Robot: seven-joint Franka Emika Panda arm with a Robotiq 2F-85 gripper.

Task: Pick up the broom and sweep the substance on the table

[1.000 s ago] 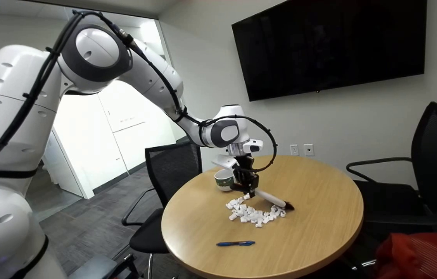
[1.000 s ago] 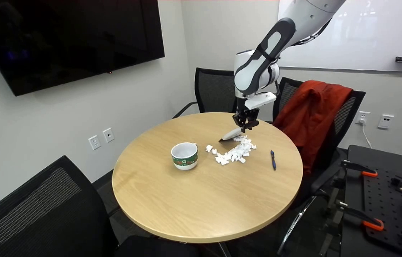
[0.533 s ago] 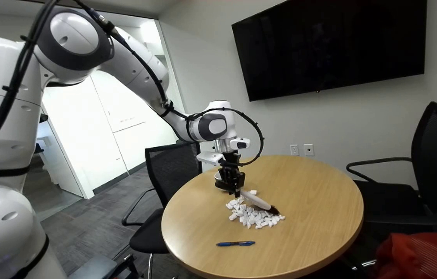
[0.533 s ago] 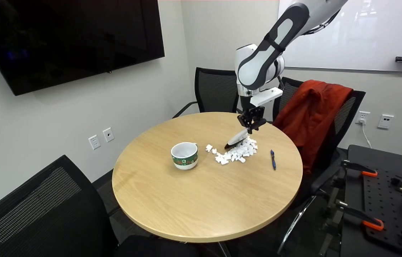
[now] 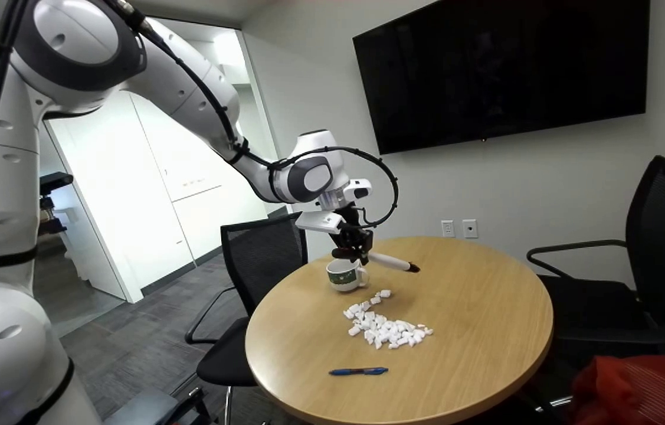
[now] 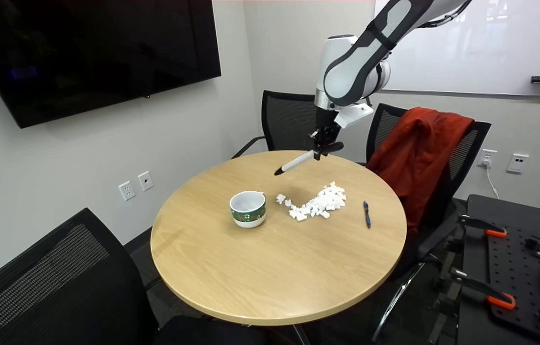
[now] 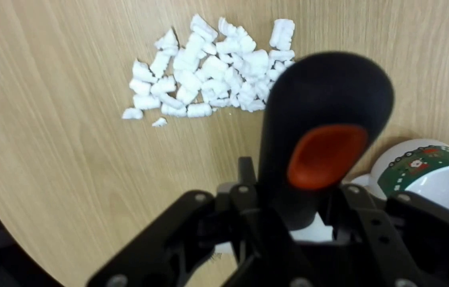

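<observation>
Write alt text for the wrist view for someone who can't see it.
A black gripper holds a hand broom, whose dark handle with a red-orange patch juts toward the camera. Above centre, small white pieces lie bunched on the wooden table; at right, a white mug with a green band is partly cut off.

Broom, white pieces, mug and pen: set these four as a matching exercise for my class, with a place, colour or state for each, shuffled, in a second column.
1. broom
2. white pieces
3. mug
4. pen

A. blue
B. gripped in the tool
C. upright, with a green band
D. in a loose patch on the table

Pairs: 1-B; 2-D; 3-C; 4-A
</observation>
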